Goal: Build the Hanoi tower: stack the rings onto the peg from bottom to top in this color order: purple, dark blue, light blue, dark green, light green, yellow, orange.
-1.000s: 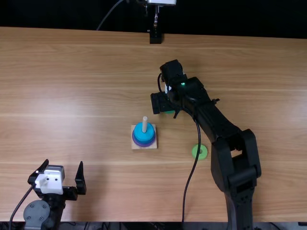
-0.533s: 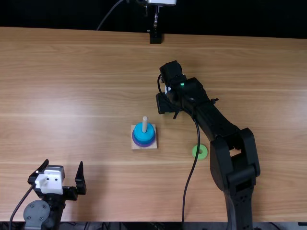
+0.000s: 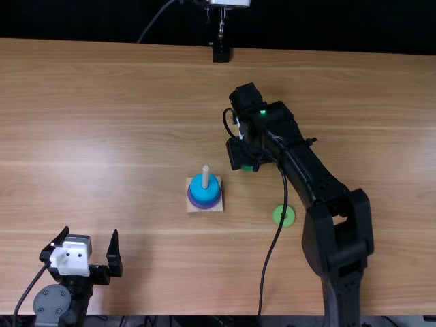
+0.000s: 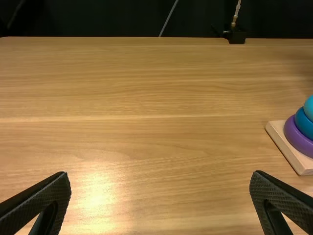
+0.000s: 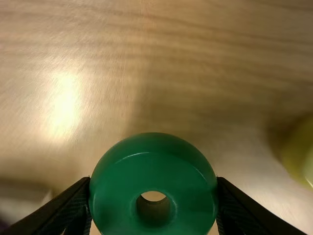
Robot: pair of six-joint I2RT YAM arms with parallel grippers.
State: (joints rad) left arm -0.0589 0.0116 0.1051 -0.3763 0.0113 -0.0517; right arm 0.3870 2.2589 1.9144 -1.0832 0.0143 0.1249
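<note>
Now, right gripper (image 3: 242,153): here it is, clenched on the dark green ring, one finger against each side of it! Its arm comes in over the worktop's near edge and leans inward, bringing the gripper beyond the tower and to its right, on the far-edge side.

Dark green ring (image 5: 154,169): gripped between those two fingers, central hole in plain sight; whether it touches the wood below, no telling.

Base (image 4: 292,151): square, pale wood, sitting roughly midway between the worktop's near and far edges, and what a neat stack it carries!

Stack: purple ring (image 4: 296,137) at the bottom, dark blue ring (image 4: 303,122) on that, light blue ring (image 4: 309,108) on top, three in the right order.

Peg (image 3: 206,176): pale, upright, its tip poking out above the light blue one.

Light green ring (image 3: 284,216): flat on the worktop, right of the base and a little closer to the near edge, just beside the right arm.

Left gripper (image 3: 90,232): over by the near edge, left of the base and well apart from it, released, fingers spread wide with bare wood between them.

Worktop (image 3: 102,136): light brown, grain running side to side, a black stand (image 3: 221,52) at its far edge.
</note>
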